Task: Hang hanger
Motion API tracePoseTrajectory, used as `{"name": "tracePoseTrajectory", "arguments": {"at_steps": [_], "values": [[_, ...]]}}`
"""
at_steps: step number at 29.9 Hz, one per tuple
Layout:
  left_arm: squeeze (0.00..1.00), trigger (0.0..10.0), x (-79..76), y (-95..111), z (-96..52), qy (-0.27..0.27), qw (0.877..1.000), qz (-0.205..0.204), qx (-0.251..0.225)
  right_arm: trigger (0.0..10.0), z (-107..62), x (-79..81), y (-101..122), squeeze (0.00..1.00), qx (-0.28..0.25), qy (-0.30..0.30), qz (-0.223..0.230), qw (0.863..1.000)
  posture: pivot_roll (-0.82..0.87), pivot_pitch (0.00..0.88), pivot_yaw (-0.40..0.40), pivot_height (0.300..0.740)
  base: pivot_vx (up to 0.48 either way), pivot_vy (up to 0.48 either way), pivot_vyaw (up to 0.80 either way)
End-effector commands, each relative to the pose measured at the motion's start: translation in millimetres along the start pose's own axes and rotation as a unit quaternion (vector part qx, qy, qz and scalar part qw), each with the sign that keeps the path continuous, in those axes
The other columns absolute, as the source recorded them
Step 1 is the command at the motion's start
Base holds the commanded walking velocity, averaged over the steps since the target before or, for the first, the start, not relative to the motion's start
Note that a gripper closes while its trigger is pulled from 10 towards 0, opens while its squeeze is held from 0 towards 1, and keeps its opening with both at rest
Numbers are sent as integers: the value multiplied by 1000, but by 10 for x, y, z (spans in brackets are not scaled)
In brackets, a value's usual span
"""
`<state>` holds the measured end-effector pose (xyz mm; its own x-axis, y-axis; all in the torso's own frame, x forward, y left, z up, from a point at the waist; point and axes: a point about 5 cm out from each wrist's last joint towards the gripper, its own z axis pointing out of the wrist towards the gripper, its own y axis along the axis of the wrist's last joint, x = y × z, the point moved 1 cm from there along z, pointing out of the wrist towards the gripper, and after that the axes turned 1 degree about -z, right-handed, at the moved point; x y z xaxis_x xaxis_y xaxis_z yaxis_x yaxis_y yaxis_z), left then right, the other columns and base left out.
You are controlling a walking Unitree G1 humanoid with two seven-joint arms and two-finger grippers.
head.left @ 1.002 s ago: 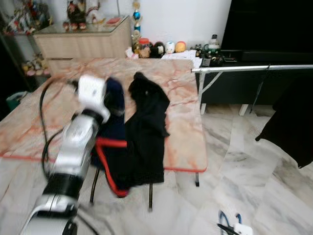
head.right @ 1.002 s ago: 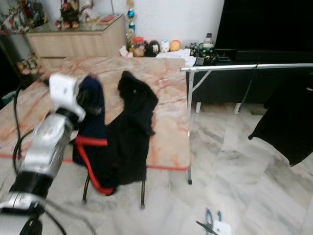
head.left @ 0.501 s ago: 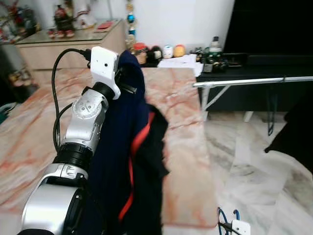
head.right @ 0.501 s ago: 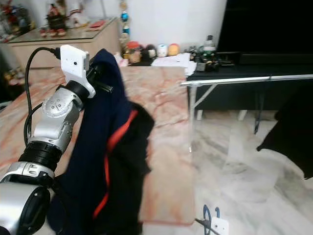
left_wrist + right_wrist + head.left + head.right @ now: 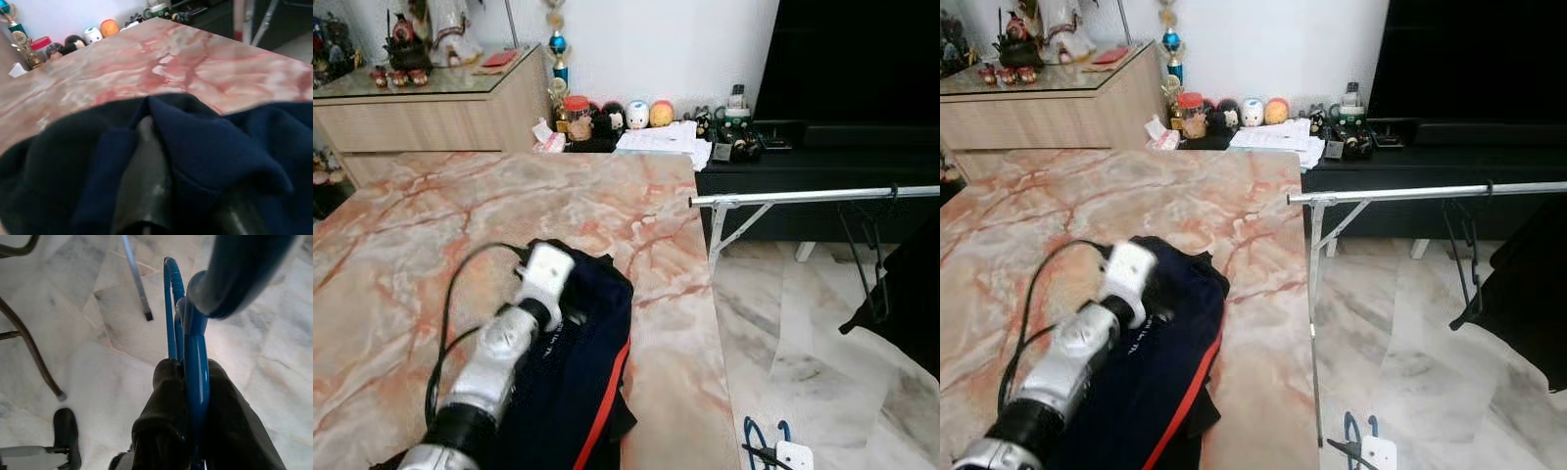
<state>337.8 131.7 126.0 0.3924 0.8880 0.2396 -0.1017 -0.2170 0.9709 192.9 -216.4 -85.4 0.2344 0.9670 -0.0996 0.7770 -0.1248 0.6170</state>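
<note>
The right end effector (image 5: 183, 396) is clamped on a blue plastic hanger (image 5: 188, 333), its two black fingers (image 5: 161, 411) pressed against either side of the blue loop, above the pale marble floor (image 5: 98, 382). In the head views the same hanger shows low down beside the worktop's edge (image 5: 766, 443), so the right arm hangs low.

The left end effector (image 5: 146, 161) is buried in a dark navy garment with a red stripe (image 5: 578, 382), which lies crumpled on the pink-veined marble worktop (image 5: 460, 215). One black finger (image 5: 144, 196) shows among the folds; whether the pair is apart or together on the cloth cannot be told.

A silver metal clothes rail (image 5: 822, 195) stands to the robot's right, just beside the worktop's far corner, with a black garment (image 5: 1528, 294) already hanging from it on a dark hanger (image 5: 876, 255).

Judgement: the hanger is secured, but the garment is not yet on it and the rail has not been reached. To do the step well:
- Raise the hanger level with the worktop and keep the hook free of the fingers.
- Spread the navy garment's neck opening before threading a shoulder through; it is bunched at present.
- Keep the grip low on the hanger, so that the hook can drop over bare rail well apart from the black garment.
</note>
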Motion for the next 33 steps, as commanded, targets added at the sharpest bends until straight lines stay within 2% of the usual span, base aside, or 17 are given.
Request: {"name": "tracePoseTrajectory", "arguments": {"at_steps": [1,2,7,14,20,21,23,27,33], "values": [[1000,10000,22,1,-106,1,1000,-6,3,10000,-8,58,-45,0,8,9,0,1000,101,0,47,740,0,0,0],[1000,10000,27,11,-162,10,1000,-13,-2,10000,-8,55,-48,0,9,10,-3,1000,103,0,47,740,0,0,0],[1000,10000,22,70,-252,22,999,-27,-13,10000,-9,50,-52,0,9,10,-4,1000,106,0,45,740,0,0,0],[1000,10000,-89,148,-407,28,997,-63,-34,10000,-9,28,-54,0,8,9,-9,1000,110,0,37,740,0,0,0],[1000,10000,-84,152,-455,40,996,-75,-38,10000,-9,8,-55,0,9,8,-11,1000,120,0,27,740,0,0,0],[0,10000,-97,162,-461,34,997,-60,-40,10000,-8,2,-52,0,9,9,-15,1000,120,0,24,740,0,0,0],[0,10000,-90,163,-462,42,997,-59,-42,10000,-8,-2,-52,0,9,9,-15,1000,118,0,23,740,0,0,0],[0,10000,-98,155,-462,41,996,-73,-39,10000,-10,-8,-57,0,8,5,-6,1000,115,0,27,740,0,-480,0],[0,10000,-100,156,-470,40,996,-72,-36,10000,-9,-6,-55,0,9,6,-9,1000,118,0,25,740,0,-480,0]]}}
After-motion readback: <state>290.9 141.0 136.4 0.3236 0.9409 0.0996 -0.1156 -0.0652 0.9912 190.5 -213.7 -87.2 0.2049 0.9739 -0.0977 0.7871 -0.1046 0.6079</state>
